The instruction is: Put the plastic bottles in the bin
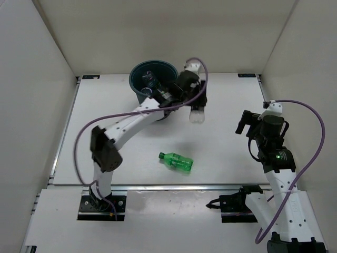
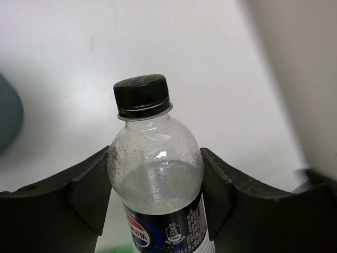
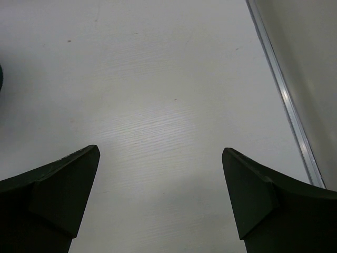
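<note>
Gripping the dark-label bottle (image 2: 156, 179) with the left fingers (image 2: 79, 195), closed onto its shoulder from both sides. Clear body, droplets inside, black cap tilted toward the wrist camera. From above: held just right of the bin (image 1: 138, 90), outside its rim, over the bench (image 1: 231, 158); height off the bench not readable. Blurred teal at the left edge of the left wrist view, matching the bin.

Inside the bin: clear bottle shapes (image 1: 149, 83) visible, count and labels too small to call.

Still on the bench: green bottle (image 1: 176, 162), lying on its side, cap toward the left, roughly mid-bench toward the near edge. Well apart from the bin and from both sets of fingers.

Right fingers (image 3: 58, 190) spread wide, nothing between them, only bare bench below. Moving at the right side of the bench, near the metal rail (image 3: 284, 100) along the wall, well apart from both loose and held bottles.
</note>
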